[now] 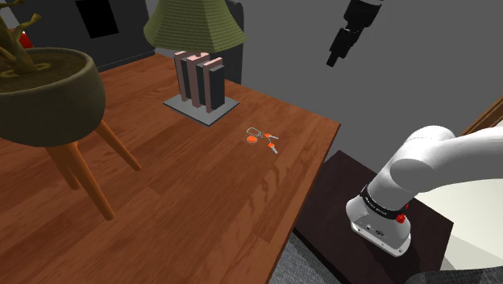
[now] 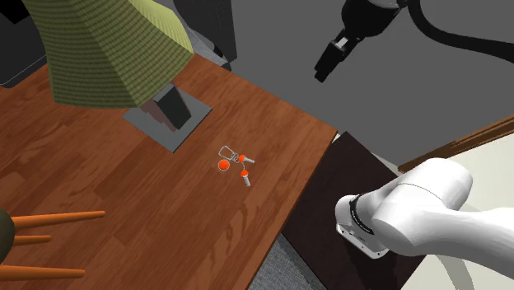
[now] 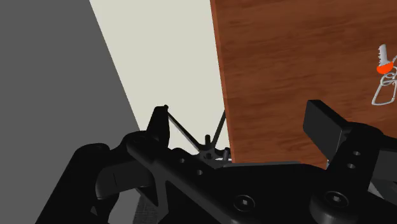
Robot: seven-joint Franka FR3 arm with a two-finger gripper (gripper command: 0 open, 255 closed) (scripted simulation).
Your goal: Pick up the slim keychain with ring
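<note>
Gripper: you find the black gripper (image 1: 334, 56) raised high and well apart from everything on the wood. In the shoulder view it shows against the grey background, up and to the right of the keychain. In the second exterior view the gripper (image 2: 324, 67) hangs over the grey area past the table's far corner.
Jaw state: released. In the wrist view the two fingers (image 3: 327, 127) of the gripper (image 3: 240, 118) stand apart, with nothing clasped between them.
Keychain: the keychain (image 1: 262, 137) lies flat on the table (image 1: 185, 202), near the edge that faces the stand. It is a thin silver loop with small orange pieces and short grey bits.
Keychain, other views: in the second exterior view you see the keychain (image 2: 233, 161) apart from the lamp's base plate (image 2: 165, 128), toward the stand. In the wrist view the keychain (image 3: 385, 79) sits outside the fingers, not between them.
Table: brown wood grain (image 2: 123, 206); the wrist view looks along one edge of it (image 3: 286, 63).
Lamp: the green shade (image 1: 193, 22) stands over a grey base plate (image 1: 201, 109) that carries upright pink and dark slabs (image 1: 200, 79).
Plant pot: an olive plant pot (image 1: 48, 97) on orange legs stands at the shoulder view's left.
Arm: the white arm (image 1: 435, 169) rises from the dark stand (image 1: 355, 194), just beside the table.
</note>
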